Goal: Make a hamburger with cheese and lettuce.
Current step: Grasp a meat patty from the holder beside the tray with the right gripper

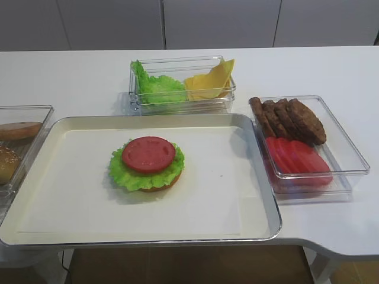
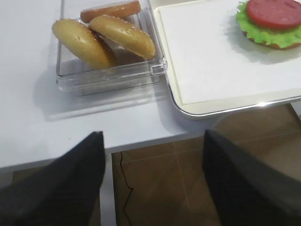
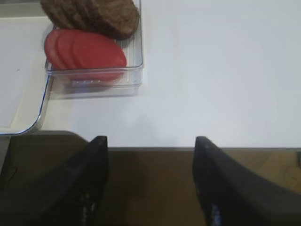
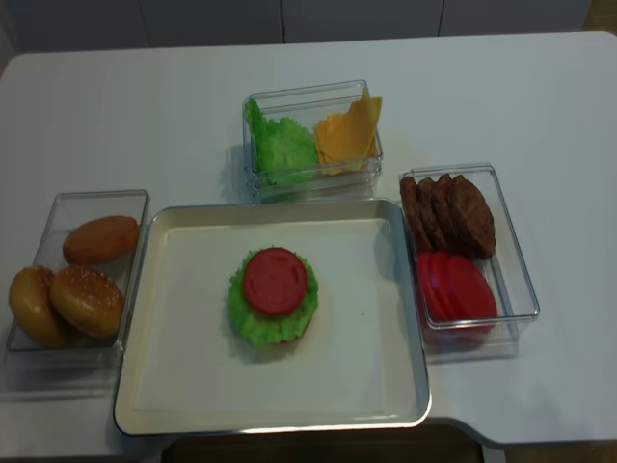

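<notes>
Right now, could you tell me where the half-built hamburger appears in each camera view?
Exterior high: hamburger left of centre on the tray.
Right wrist: not in view.
Left wrist: top right corner.
Realsense: centre of frame.
Shared landmark: the tray.

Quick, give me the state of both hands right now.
Left hand: open, holding nothing.
Right hand: open, holding nothing.
</notes>
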